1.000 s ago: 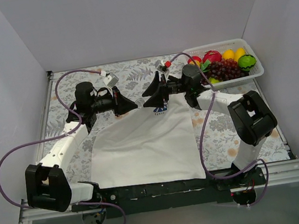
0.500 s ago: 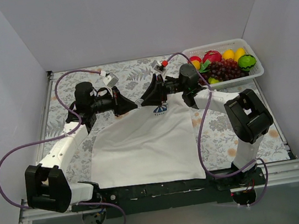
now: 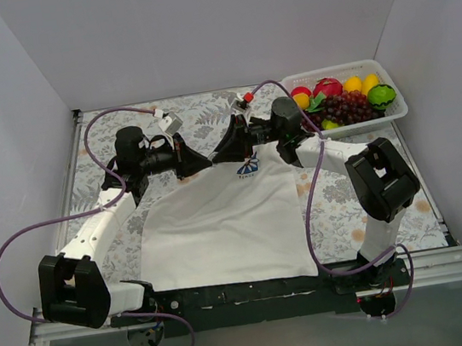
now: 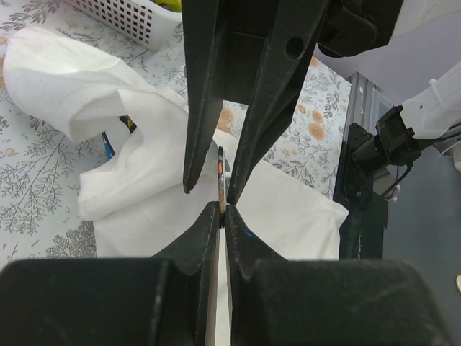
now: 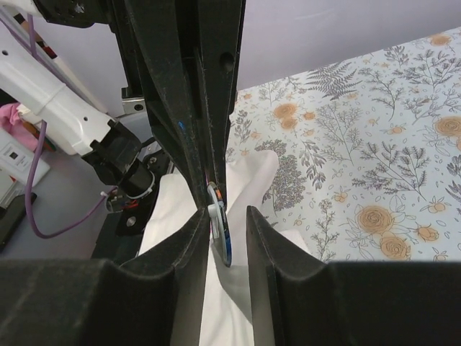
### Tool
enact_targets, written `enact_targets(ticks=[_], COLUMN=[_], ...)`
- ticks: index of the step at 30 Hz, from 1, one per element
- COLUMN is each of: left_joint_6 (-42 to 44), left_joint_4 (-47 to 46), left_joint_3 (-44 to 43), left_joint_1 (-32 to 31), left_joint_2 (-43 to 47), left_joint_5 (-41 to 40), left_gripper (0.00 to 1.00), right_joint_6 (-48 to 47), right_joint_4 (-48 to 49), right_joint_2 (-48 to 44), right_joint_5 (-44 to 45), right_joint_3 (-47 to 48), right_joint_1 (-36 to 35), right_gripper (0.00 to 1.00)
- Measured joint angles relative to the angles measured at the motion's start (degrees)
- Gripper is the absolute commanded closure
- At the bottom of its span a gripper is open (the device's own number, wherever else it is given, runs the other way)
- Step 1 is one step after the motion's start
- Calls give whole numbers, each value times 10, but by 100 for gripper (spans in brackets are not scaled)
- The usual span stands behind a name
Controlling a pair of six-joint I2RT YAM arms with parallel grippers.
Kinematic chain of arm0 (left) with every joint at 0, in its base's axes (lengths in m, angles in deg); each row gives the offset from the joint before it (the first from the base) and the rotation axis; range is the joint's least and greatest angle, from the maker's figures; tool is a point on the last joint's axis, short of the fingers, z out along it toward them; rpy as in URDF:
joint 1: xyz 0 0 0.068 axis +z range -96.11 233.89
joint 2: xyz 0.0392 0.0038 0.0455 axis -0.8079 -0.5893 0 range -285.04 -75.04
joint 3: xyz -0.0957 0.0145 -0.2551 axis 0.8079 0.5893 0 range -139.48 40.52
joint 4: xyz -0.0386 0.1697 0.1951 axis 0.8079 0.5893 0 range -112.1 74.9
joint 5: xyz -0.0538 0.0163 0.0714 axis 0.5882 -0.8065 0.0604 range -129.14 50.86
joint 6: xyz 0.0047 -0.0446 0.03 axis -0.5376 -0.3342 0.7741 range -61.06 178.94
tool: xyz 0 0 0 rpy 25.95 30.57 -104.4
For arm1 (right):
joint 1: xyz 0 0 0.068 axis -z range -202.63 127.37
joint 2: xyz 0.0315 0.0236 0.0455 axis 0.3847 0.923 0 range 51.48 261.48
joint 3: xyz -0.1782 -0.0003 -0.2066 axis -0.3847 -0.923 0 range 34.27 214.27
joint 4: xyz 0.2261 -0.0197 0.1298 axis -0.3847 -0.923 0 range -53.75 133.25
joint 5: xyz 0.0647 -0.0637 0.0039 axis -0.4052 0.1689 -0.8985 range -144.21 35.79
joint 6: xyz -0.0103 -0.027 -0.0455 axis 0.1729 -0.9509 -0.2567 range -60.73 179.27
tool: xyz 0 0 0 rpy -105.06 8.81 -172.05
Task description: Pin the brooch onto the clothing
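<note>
The white T-shirt [image 3: 221,222] lies flat on the flowered table between my arms, its upper part bunched in the left wrist view [image 4: 144,173]. The brooch [image 5: 222,234] shows edge-on, with a white back and a blue rim. My left gripper [image 4: 222,211] is shut on its thin edge [image 4: 220,176] just above the shirt. My right gripper [image 5: 225,216] is open, its jaws either side of the brooch, which lies against the left-hand one with a gap to the other. In the top view the two grippers, left [image 3: 204,161] and right [image 3: 221,150], meet tip to tip over the shirt's neck end.
A white basket [image 3: 333,71] of toy fruit stands at the back right, close behind the right arm. A small blue print [image 3: 246,168] shows on the shirt near the grippers. Purple cables loop beside both arms. Walls enclose the table on three sides.
My right gripper has moved left toward the left gripper, until its jaws stand round the brooch. The blue print on the shirt has stayed in view. The left arm has stayed still.
</note>
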Motion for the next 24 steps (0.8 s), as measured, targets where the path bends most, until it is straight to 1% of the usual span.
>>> enact_targets(ticks=[4, 6, 7, 8, 9, 11, 12, 13, 15, 20, 24], left_joint_6=[-2, -2, -2, -2, -3, -3, -4, -4, -7, -17, -25], left_joint_4=[1, 1, 1, 1, 1, 3, 4, 4, 7, 21, 30], left_joint_3=[0, 0, 0, 1, 1, 3, 3, 3, 3, 3, 3], left_joint_1=[0, 0, 0, 0, 0, 0, 0, 0, 0, -1, -2], left_joint_2=[0, 0, 0, 1, 2, 7, 10, 11, 13, 13, 13], left_joint_5=[-12, -21, -26, -30, -34, -40, -45, -49, -65, -122, -175], left_gripper=[100, 100, 100, 100, 100, 100, 100, 100, 100, 100, 100], right_joint_6=[-7, -15, -17, -20, -21, -21, -17, -12, 7, 34, 34], right_joint_4=[-12, -20, -25, -27, -29, -24, -17, -7, 19, 71, 83], right_joint_2=[0, 0, 0, 0, 0, -1, -3, -7, -16, -47, -67], right_joint_5=[5, 12, 16, 19, 23, 30, 31, 31, 30, 30, 30], right_joint_3=[0, 0, 0, 0, 0, -4, -10, -17, -33, -52, -57], right_joint_1=[-1, -1, -1, 0, 1, 5, 8, 12, 19, 30, 29], right_gripper=[71, 69, 60, 53, 40, 31, 24, 21, 17, 15, 15])
